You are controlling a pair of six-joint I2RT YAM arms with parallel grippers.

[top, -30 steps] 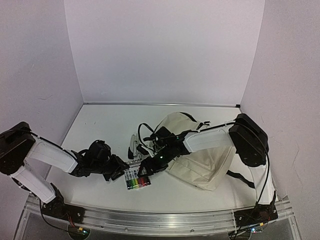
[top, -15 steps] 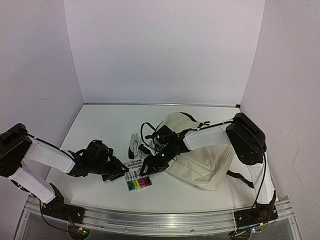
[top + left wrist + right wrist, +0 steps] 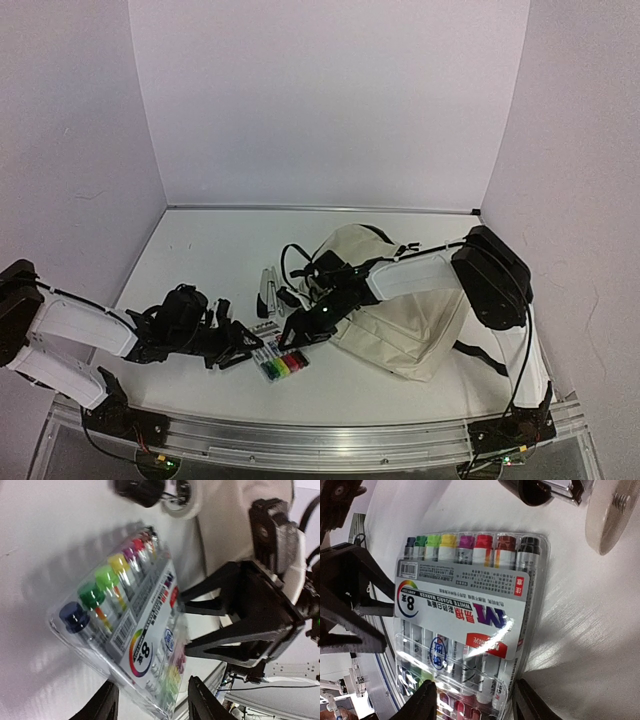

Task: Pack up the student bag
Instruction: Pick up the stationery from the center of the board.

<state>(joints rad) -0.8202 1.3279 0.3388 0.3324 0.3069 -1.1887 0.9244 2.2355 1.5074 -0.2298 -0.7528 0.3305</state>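
The student bag lies cream and slumped on the right of the table. A clear pack of several coloured whiteboard markers lies flat just left of it. My left gripper reaches in from the left. In its wrist view the gripper is open, with the pack's near corner between the fingers and a gap on one side. My right gripper comes from the bag side. In its own view it stands apart over the pack's end, one finger at the pack's edge; a grip is not discernible.
A black and silver stapler lies just behind the marker pack, also seen as the stapler in the right wrist view. A round cream roll sits beside it. The bag's black straps loop onto the table. Walls close in on three sides.
The marker pack has shifted slightly right and turned. My left arm has risen slightly. The right gripper has stayed by the pack.
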